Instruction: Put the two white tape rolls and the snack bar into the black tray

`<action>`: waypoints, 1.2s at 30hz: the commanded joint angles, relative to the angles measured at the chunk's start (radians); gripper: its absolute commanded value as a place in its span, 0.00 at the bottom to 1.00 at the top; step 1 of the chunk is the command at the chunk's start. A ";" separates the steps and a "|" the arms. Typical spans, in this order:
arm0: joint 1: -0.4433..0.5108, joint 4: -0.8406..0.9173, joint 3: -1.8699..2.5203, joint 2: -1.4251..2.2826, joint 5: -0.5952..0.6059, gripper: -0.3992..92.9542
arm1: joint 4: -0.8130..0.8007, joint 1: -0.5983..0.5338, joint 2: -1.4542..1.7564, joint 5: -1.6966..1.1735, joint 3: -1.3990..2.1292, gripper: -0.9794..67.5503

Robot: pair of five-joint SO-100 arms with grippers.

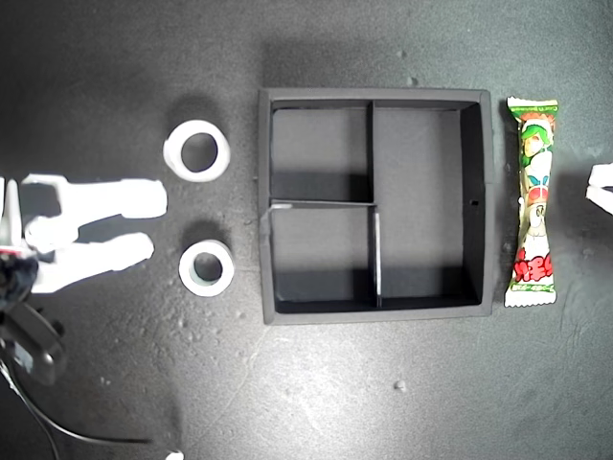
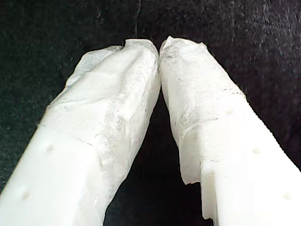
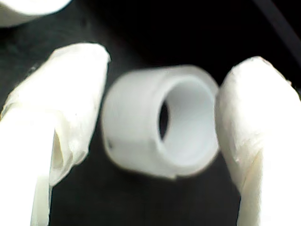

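Note:
The black tray (image 1: 378,94) sits mid-table with all of its compartments empty. Two white tape rolls lie off its side toward the exterior view's left: a larger one (image 1: 198,150) and a smaller one (image 1: 206,267). My second gripper (image 1: 155,225) is open, its tips just short of the rolls. In its wrist view, one roll (image 3: 141,122) shows between the spread fingers of the gripper (image 3: 174,61), untouched. The snack bar (image 1: 533,201) lies along the tray's other side. My first gripper (image 2: 160,47) is shut on nothing over bare black surface; a white bit (image 1: 601,187) shows at the exterior view's right edge.
The table is a black mat with small white specks. The second arm's dark body and a cable (image 1: 57,426) occupy the exterior view's lower left corner. An edge of the other roll (image 3: 28,7) shows in the second wrist view.

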 commanded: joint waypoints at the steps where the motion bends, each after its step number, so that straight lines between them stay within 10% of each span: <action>1: -0.041 -0.023 -0.238 -0.397 0.052 0.19 | -0.054 0.020 0.006 -0.058 0.012 0.01; 14: -0.156 -0.020 -0.443 -0.850 0.109 0.18 | -0.546 -0.141 0.006 -0.953 -0.020 0.02; 27: -0.227 0.000 -0.621 -1.132 0.146 0.12 | -0.502 -0.351 -0.034 -1.308 -0.219 0.25; 36: -0.262 0.020 -0.695 -1.207 0.133 0.02 | -0.342 -0.337 -0.873 -1.387 -0.773 0.28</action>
